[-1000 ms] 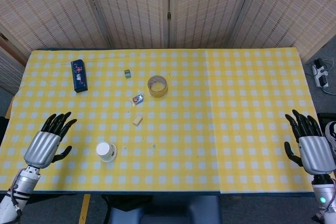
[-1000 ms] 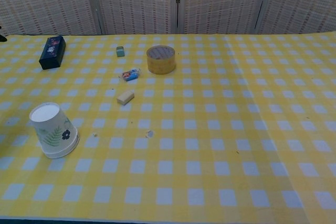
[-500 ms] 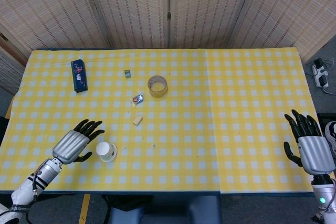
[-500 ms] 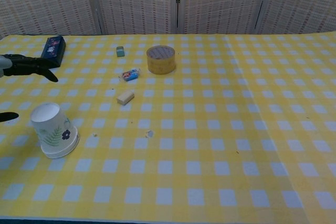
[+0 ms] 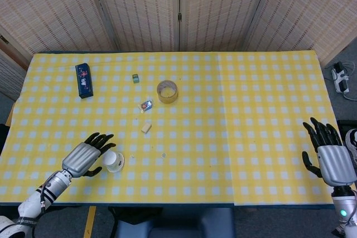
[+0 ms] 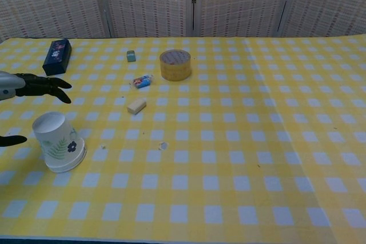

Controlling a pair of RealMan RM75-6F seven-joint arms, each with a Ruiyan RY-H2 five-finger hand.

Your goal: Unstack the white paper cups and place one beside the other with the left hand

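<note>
The white paper cups (image 5: 113, 161) (image 6: 58, 142) stand stacked upside down near the table's front left, with a green leaf print on the side. My left hand (image 5: 86, 156) (image 6: 31, 87) is just left of the stack, open, fingers spread toward it, thumb below; a small gap separates it from the cups. My right hand (image 5: 329, 153) rests open at the table's far right edge, holding nothing. The chest view shows only the left hand's fingers, thumb and part of its back.
A roll of tape (image 5: 167, 91) (image 6: 175, 64), a blue box (image 5: 83, 79) (image 6: 56, 56), a small green block (image 5: 135, 78), a wrapped candy (image 5: 145, 105) and a beige eraser (image 5: 146, 127) lie behind the cups on the yellow checked cloth (image 5: 245, 126).
My left hand has moved right from the front left edge to just beside the cup stack. The cups and the right hand have not moved.
</note>
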